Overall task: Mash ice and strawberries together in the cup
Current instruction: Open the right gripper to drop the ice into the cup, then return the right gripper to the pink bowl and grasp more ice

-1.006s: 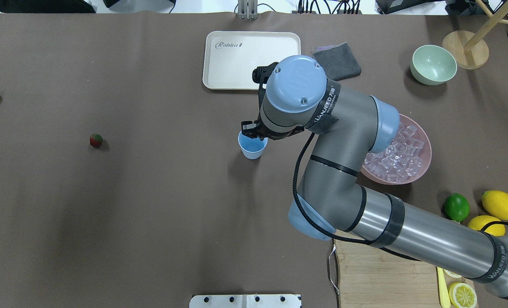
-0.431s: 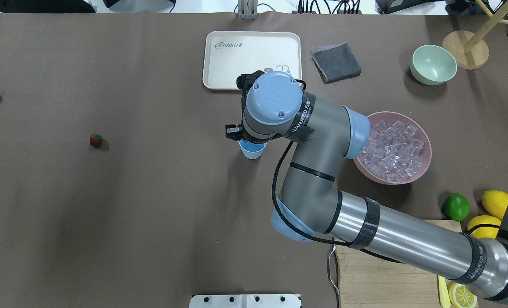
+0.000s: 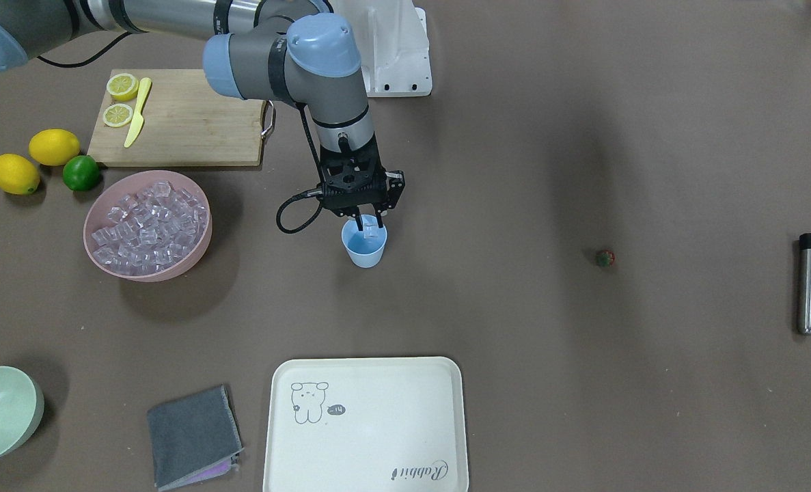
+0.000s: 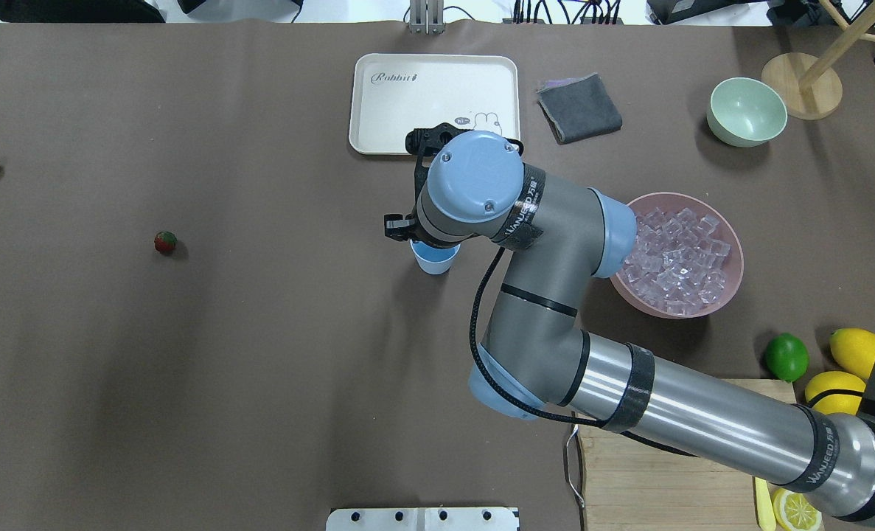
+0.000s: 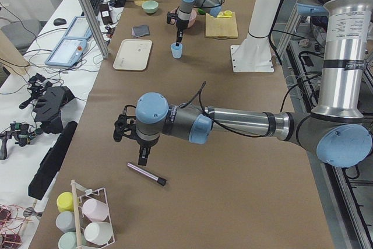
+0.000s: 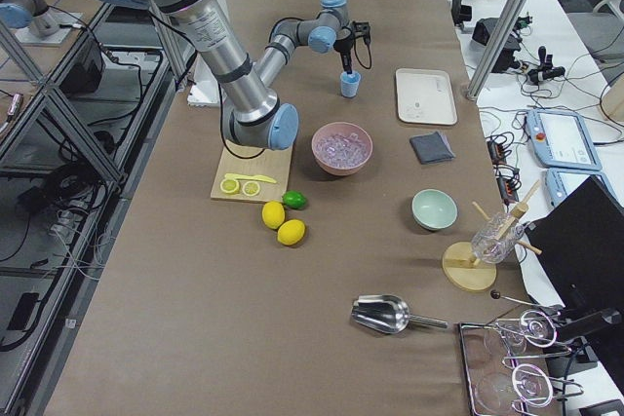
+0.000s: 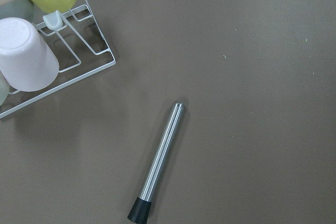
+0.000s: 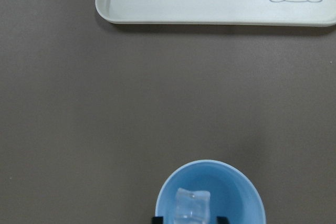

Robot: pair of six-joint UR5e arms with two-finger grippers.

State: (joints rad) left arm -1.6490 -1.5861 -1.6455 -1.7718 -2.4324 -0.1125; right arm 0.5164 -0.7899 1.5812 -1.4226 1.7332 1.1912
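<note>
The light blue cup (image 3: 364, 251) stands mid-table; it also shows in the overhead view (image 4: 434, 259) and the right wrist view (image 8: 210, 190). My right gripper (image 3: 367, 225) hangs just above its rim, letting go of one clear ice cube (image 8: 192, 206). More ice (image 3: 149, 222) fills the pink bowl (image 3: 173, 270). The strawberry (image 3: 605, 257) lies alone on the table far from the cup, also in the overhead view (image 4: 165, 242). My left gripper (image 5: 143, 157) shows only in the exterior left view, above a steel muddler (image 7: 160, 161); I cannot tell whether it is open or shut.
A cream tray (image 3: 364, 424) and a grey cloth (image 3: 190, 437) lie beyond the cup. A pale green bowl (image 3: 2, 410), a cutting board (image 3: 180, 116) with lemon slices, two lemons (image 3: 53, 145) and a lime (image 3: 80, 172) sit on my right side. A cup rack (image 7: 31, 51) stands by the muddler.
My right arm has swung left, away from the pink bowl, uncovering it. The gripper has shifted a little left over the cup. The strawberry and cup have not moved.
</note>
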